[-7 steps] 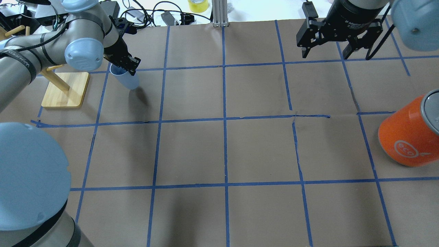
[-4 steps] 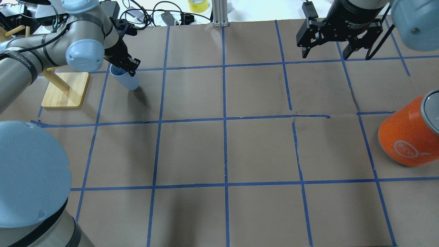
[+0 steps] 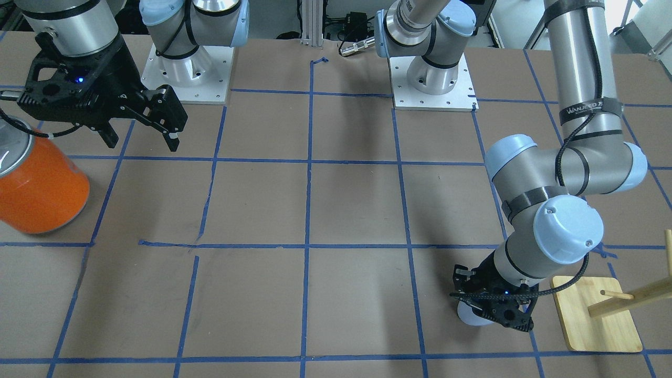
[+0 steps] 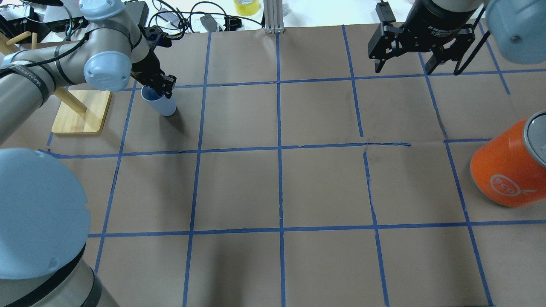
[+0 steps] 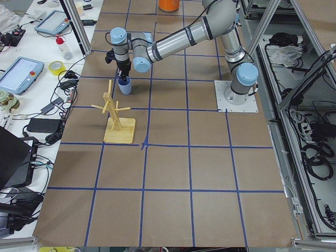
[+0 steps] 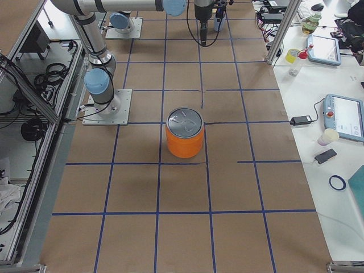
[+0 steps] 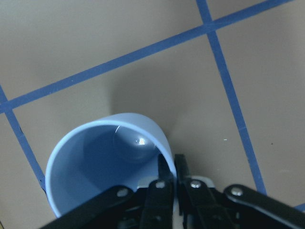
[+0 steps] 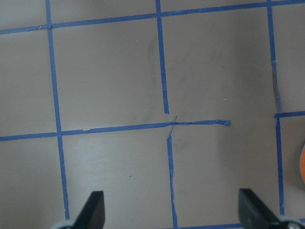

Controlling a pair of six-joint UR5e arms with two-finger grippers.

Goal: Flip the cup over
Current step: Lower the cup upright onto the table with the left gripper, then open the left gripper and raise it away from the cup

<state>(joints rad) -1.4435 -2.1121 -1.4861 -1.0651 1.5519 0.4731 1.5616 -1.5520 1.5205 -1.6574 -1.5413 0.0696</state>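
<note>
We judge the flip nearly done: our left gripper (image 4: 165,90) is opening at the rim of the cup (image 4: 161,103), mouth-up and slightly tilted beside the wooden stand (image 4: 81,111), leaving only the release to finish, while our right gripper (image 4: 403,65) hangs spread and empty.

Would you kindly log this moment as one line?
left gripper: jaws opening at cup rim, mouth up | right gripper: jaws open, empty | orange can: apart
</note>
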